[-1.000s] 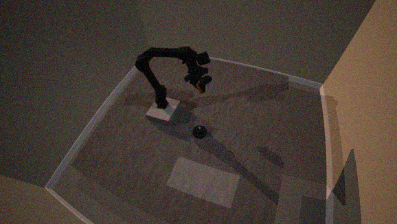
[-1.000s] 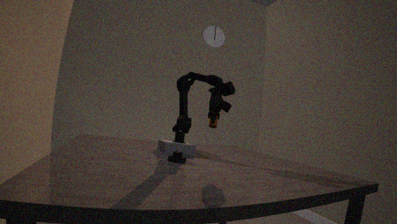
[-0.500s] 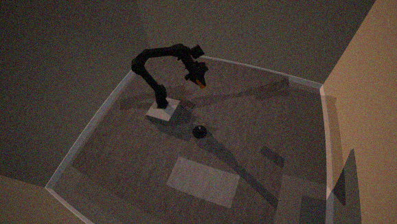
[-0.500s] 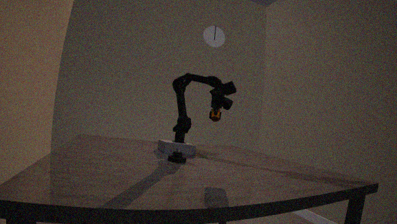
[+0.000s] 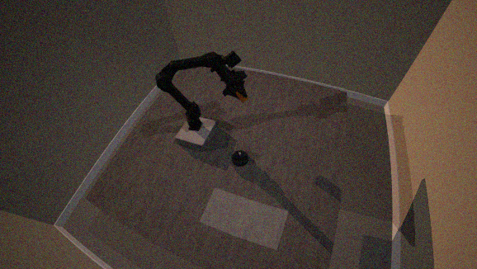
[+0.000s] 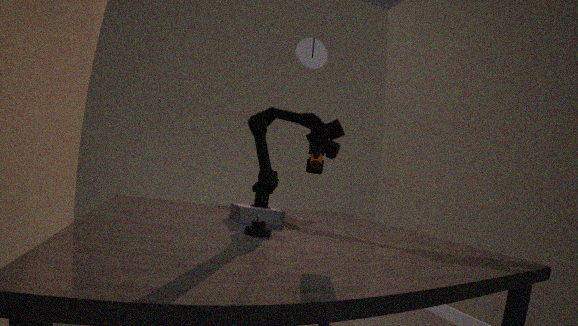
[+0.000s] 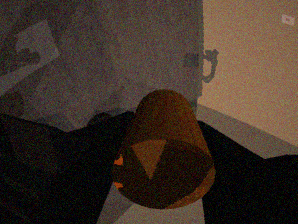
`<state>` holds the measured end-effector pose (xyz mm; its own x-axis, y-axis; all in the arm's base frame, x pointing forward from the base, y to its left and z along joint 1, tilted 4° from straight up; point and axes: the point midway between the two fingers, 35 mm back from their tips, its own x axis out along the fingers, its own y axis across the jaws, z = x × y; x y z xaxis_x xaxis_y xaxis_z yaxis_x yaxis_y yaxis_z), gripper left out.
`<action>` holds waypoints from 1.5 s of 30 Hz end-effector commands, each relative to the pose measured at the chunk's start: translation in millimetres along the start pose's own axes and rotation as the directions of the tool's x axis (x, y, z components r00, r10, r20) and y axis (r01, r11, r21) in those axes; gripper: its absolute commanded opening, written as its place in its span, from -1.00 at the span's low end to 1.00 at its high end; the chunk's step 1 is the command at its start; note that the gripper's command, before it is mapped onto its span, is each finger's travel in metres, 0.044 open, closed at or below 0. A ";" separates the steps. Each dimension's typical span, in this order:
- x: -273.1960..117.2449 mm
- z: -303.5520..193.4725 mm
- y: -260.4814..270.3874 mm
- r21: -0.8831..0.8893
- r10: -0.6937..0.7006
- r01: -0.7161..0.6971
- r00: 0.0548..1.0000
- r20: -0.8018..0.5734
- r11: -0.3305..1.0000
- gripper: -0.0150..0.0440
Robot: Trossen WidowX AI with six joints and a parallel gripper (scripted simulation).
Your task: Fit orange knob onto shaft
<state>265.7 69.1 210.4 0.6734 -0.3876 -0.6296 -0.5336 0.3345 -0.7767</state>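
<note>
My gripper (image 5: 238,94) is shut on the orange knob (image 5: 242,97) and holds it high above the table, tilted. The gripper also shows in the exterior view (image 6: 316,162), with the knob (image 6: 315,163) between the fingers. In the wrist view the knob (image 7: 166,151) fills the middle, its underside turned towards the camera; the hole is triangular. The dark round pedestal (image 5: 239,158) with a small bright shaft on top stands on the table in front of the arm's base. It also shows in the exterior view (image 6: 258,229). The knob is well above and to one side of it.
The arm stands on a white base block (image 5: 195,133). A pale rectangular patch (image 5: 244,217) lies on the table nearer the camera. A pale rim (image 5: 103,154) bounds the table. A wall (image 5: 441,124) stands at the right. A round clock (image 6: 311,53) hangs on the back wall.
</note>
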 end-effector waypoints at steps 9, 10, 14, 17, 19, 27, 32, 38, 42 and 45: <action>0.7 0.2 2.6 -0.004 -0.053 0.053 0.999 -0.002 0.999 -0.49; 0.7 0.2 2.6 -0.004 -0.053 0.053 0.999 -0.002 0.999 -0.49; 0.7 0.2 2.6 -0.004 -0.053 0.053 0.999 -0.002 0.999 -0.49; 0.7 0.2 2.6 -0.004 -0.053 0.053 0.999 -0.002 0.999 -0.49; 0.7 0.2 2.6 -0.004 -0.053 0.053 0.999 -0.002 0.999 -0.49; 0.7 0.2 2.6 -0.004 -0.053 0.053 0.999 -0.002 0.999 -0.49; 0.7 0.2 2.6 -0.004 -0.053 0.053 0.999 -0.002 0.999 -0.49; 0.7 0.2 2.6 -0.003 -0.057 0.057 0.998 -0.002 0.998 -0.49; 3.5 -0.3 4.9 0.007 -0.050 0.050 0.999 0.000 0.999 -0.49; 7.1 -0.4 7.5 0.009 -0.007 0.007 1.000 0.001 1.000 -0.49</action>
<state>264.7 69.1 201.8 0.6892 -0.3973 -0.6059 -0.5121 0.3245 -0.7953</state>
